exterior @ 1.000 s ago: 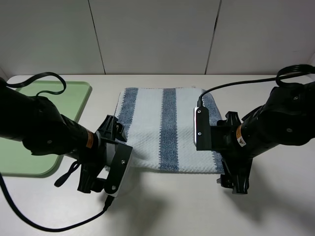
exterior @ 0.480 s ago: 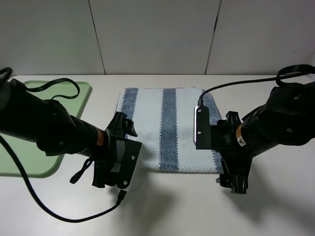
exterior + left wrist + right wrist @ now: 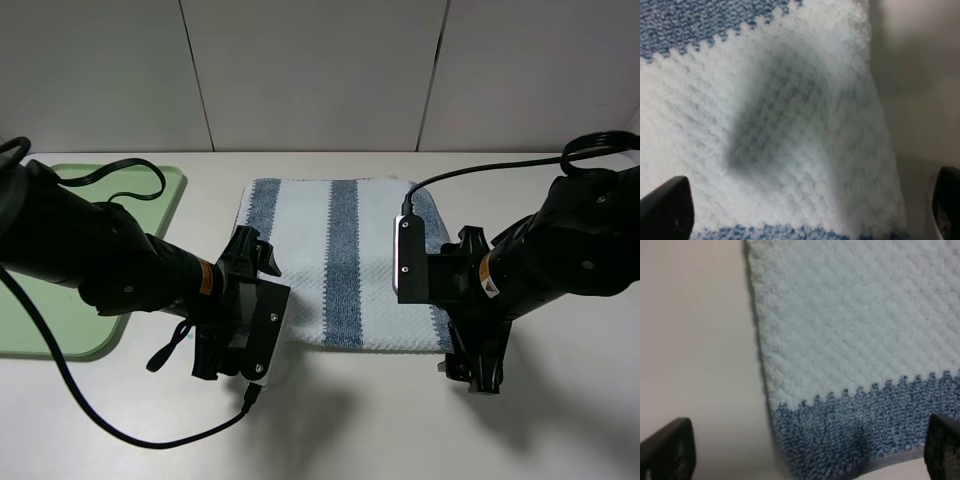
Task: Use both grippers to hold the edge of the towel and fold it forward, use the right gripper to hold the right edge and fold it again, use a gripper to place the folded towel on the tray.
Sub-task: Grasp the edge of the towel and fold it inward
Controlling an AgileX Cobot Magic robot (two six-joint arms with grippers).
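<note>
Left tool (image 3: 807, 205) spread wide, an edge of the towel (image 3: 340, 250) between its jaws; right tool (image 3: 806, 446) equally wide, a towel corner beneath it.

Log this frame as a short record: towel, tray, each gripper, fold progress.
towel: blue and white stripes, lying flat on the table, unfolded
tray: light green, left of the towel, apart from it
left gripper: open, over the towel's near left corner
right gripper: open, over the towel's near right corner
fold progress: no fold made yet
</note>
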